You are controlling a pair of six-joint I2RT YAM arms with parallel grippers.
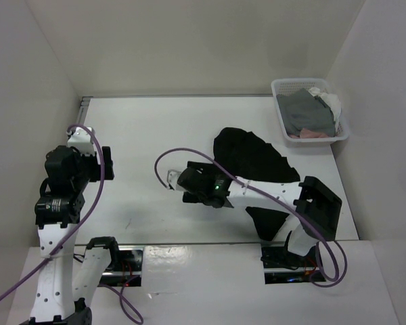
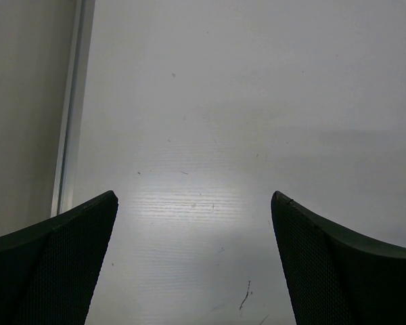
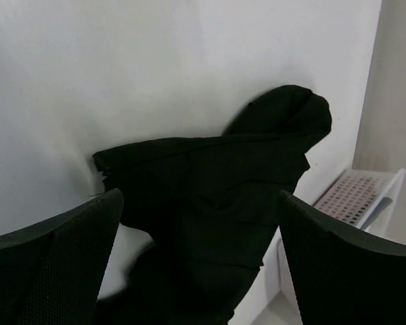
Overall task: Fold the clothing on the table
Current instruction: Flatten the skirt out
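- The black pleated skirt of soft matte fabric (image 1: 254, 159) lies rumpled on the right half of the surface, partly doubled over itself and partly hidden under the right arm.
- The right end effector (image 3: 199, 196) hangs near its left edge, jaws wide, holding nothing.
- The left end effector (image 2: 193, 194) is equally wide and empty, well apart over bare tabletop.
- The fold looks only partway done. The next move calls for pinching one free edge and carrying it across.
- The white flat surface (image 1: 149, 122) sits between pale walls, with a white plastic mesh basket (image 1: 279, 87) of clothes in its far right corner.
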